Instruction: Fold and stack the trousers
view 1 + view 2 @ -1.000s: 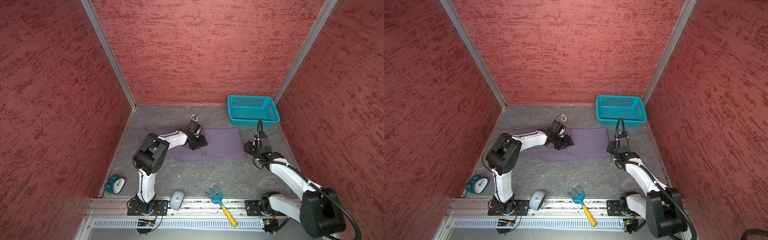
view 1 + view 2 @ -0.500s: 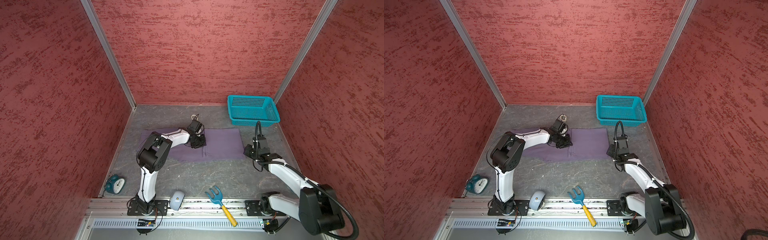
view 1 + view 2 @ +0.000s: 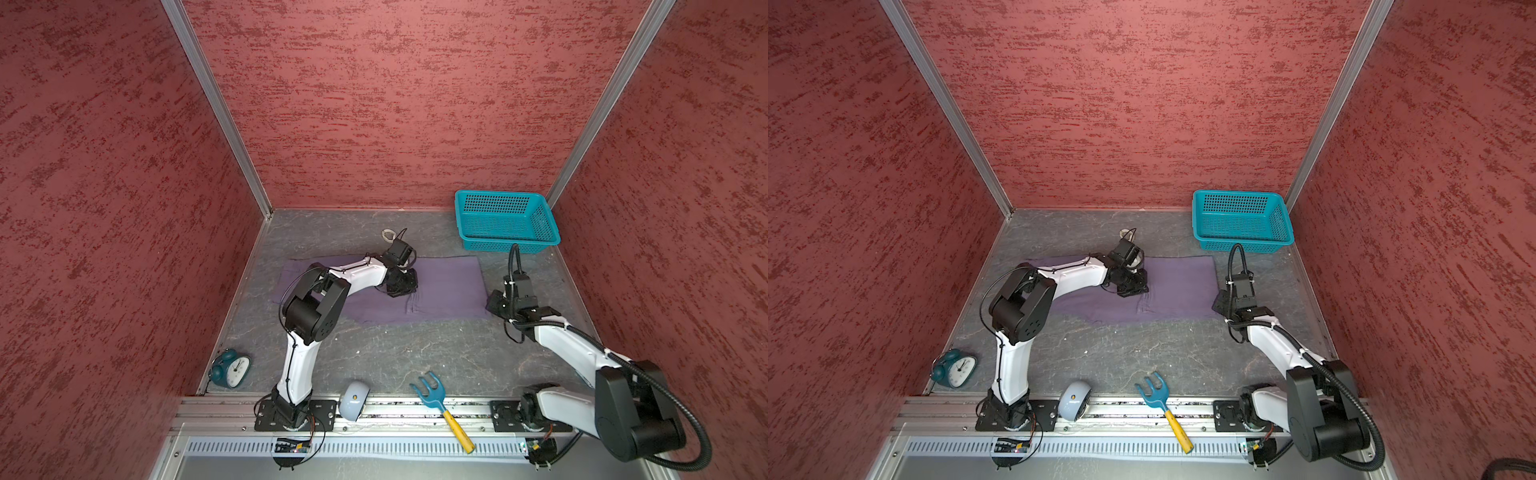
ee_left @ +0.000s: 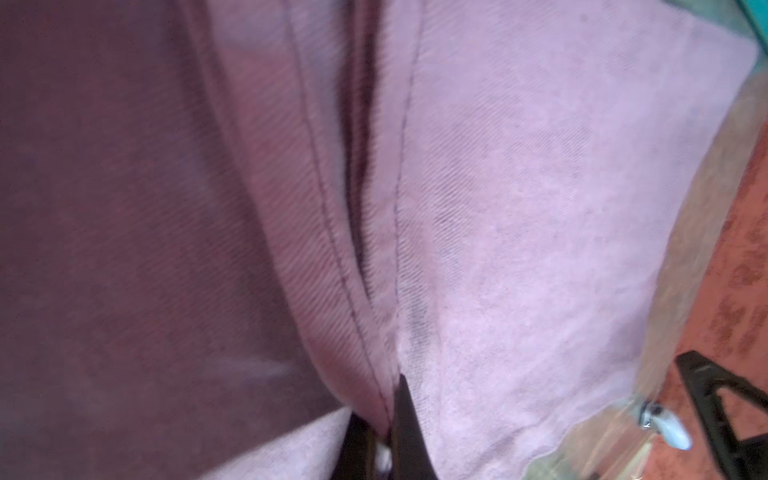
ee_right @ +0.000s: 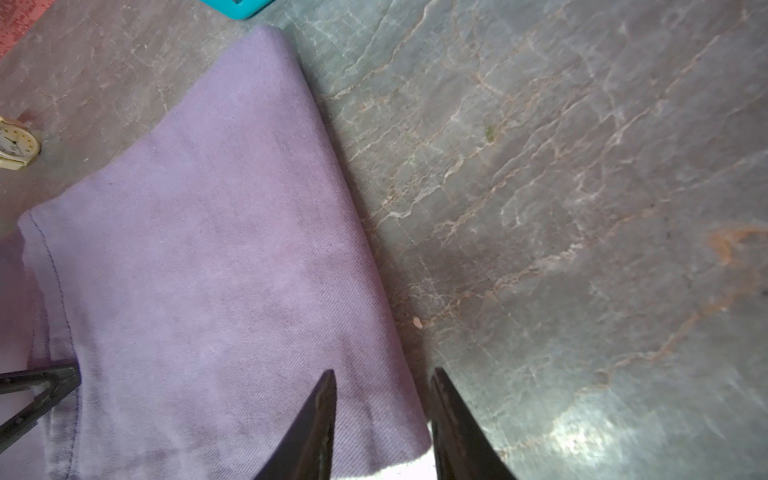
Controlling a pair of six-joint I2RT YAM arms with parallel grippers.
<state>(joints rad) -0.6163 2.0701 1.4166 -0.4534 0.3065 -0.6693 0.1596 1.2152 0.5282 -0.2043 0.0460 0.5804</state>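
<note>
You have one pair of trousers lying flat across the middle of the worktop, its length running from the left edge toward the right edge, slightly nearer the far edge than the near one. In both top views a stitched hem crosses the cloth about midway along it.

Your left gripper is down on that hem line. Its jaws are closed tight, and the left wrist view shows a thin ridge of the trousers pinched between the fingers.

Your right gripper sits at the right end of the trousers, near the near-side corner of the cloth. Its jaws stand partly apart and hold nothing. One finger is over the cloth, the other is over bare worktop, and the cloth edge runs between them.

Around it you have one of each:
- One teal basket in the far right corner.
- One wristwatch near the far edge, just behind the left gripper.
- One teal alarm clock in the near left corner.
- One pale mouse at the near edge.
- One blue rake with a yellow handle at the near edge, right of the mouse.
</note>
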